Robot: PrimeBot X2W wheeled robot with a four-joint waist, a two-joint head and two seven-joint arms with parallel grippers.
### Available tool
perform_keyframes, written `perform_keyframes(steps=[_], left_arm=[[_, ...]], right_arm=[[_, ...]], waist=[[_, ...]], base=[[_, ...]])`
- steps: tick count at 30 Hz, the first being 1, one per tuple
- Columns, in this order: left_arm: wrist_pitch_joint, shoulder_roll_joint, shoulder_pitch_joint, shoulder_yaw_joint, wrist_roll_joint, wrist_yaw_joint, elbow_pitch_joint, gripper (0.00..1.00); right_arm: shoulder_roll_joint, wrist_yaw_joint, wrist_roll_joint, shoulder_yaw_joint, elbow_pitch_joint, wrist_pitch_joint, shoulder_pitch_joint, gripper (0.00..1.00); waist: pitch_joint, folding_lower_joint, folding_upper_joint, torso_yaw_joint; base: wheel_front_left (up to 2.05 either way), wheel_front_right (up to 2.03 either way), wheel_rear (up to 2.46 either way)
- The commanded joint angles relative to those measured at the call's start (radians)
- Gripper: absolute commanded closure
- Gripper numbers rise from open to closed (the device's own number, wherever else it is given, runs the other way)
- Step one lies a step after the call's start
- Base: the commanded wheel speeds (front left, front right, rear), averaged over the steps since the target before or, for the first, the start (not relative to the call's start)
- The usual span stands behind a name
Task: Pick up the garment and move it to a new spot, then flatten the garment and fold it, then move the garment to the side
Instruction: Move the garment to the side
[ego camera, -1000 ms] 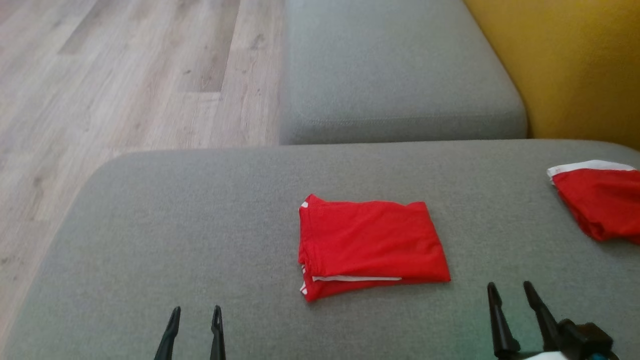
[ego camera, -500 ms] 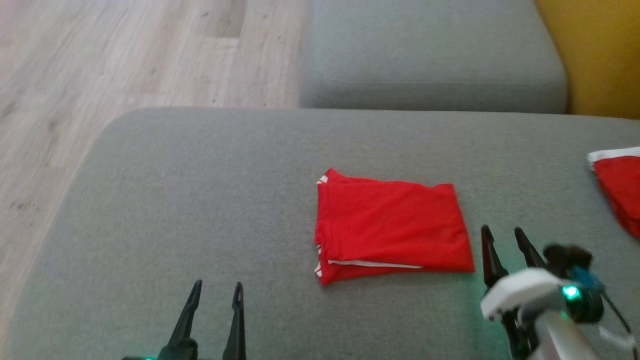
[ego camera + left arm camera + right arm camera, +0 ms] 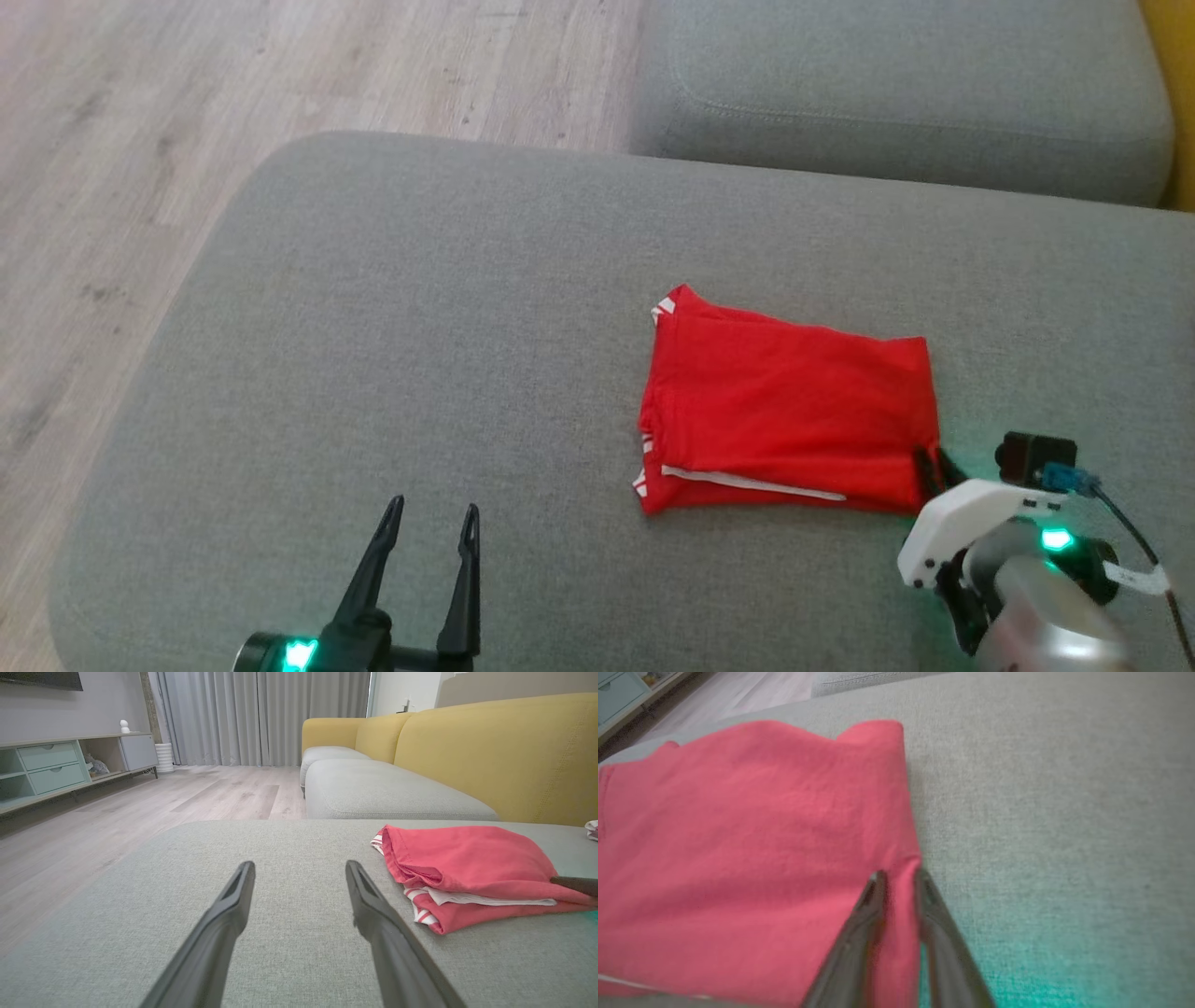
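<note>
Garment: red, folded to a rough rectangle. Lies flat on the big grey cushion, right of centre in head view. White band and striped trim peek out along near edge and at left corners. Layers stacked, top layer smooth w/ a few soft creases.

R claw: at garment's near-right corner. Fingers drawn close together w/ a ridge of red cloth btwn them, i.e. pinching the right edge. R wrist view agrees: cloth puckers up btwn the two fingers, rest of garment lies flat. White wrist housing w/ green light just behind the claw. Green glow on cushion beside it.

L claw: low over bare cushion, left of garment and well apart from it. Fingers spread wide, nothing btwn them. Whether tips touch the cushion: can't tell.

Surroundings: second cushion beyond the first, a seam gap btwn them. Wood floor to the left. L wrist view shows yellow backrest behind the cushions, curtains and a low cabinet far back.
</note>
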Motion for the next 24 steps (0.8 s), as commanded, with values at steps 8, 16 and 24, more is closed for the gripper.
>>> perform_keyframes(steps=[8,16,24], left_arm=[[-0.010,-0.007,-0.061,0.027,0.000,0.012,-0.048,0.00],[-0.010,-0.007,-0.122,0.011,-0.027,0.018,-0.082,0.00],[-0.010,-0.007,-0.213,0.014,-0.019,-0.005,-0.086,0.00]], right_arm=[[-0.035,0.007,0.002,0.073,-0.004,-0.063,-0.121,1.00],[-0.212,0.007,-0.071,0.118,-0.049,-0.082,-0.277,1.00],[-0.404,0.007,-0.114,0.070,-0.092,-0.071,-0.420,1.00]], waist=[[0.057,-0.0001,0.0000,-0.060],[0.173,-0.0001,0.0000,-0.169],[0.305,-0.0001,0.0000,-0.250]], base=[[0.00,0.00,0.00],[0.00,0.00,0.00],[0.00,0.00,0.00]])
